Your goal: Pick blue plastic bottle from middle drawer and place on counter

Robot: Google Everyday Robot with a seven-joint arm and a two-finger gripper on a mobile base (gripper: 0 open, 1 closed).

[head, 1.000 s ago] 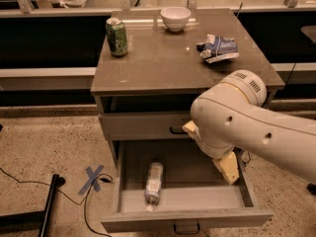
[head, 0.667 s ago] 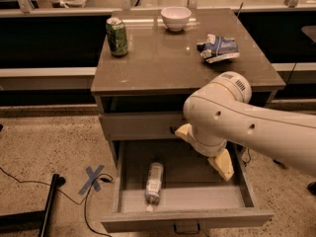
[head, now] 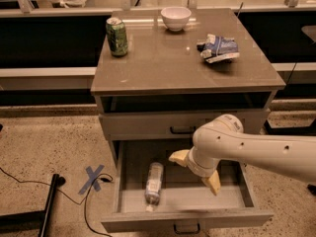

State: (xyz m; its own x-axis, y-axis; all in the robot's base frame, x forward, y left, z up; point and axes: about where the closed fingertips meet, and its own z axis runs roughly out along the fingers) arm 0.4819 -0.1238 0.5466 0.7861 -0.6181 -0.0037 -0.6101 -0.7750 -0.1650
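Note:
The blue plastic bottle [head: 153, 181] lies on its side in the left half of the open middle drawer [head: 187, 220], cap toward the front. My gripper [head: 196, 170] hangs over the drawer's middle, just right of the bottle and apart from it. Its two tan fingers [head: 178, 157] are spread wide and hold nothing. The white arm reaches in from the right. The counter [head: 168, 63] is the glossy grey-brown top of the cabinet above.
On the counter stand a green soda can [head: 117, 36], a white bowl [head: 176, 18] and a crumpled blue snack bag [head: 218, 48]. A blue tape cross [head: 94, 178], a cable and a black stand leg [head: 48, 206] lie on the floor to the left.
The arm has swung left and lowered over the drawer, bringing the gripper closer to the bottle. The bottle has not moved.

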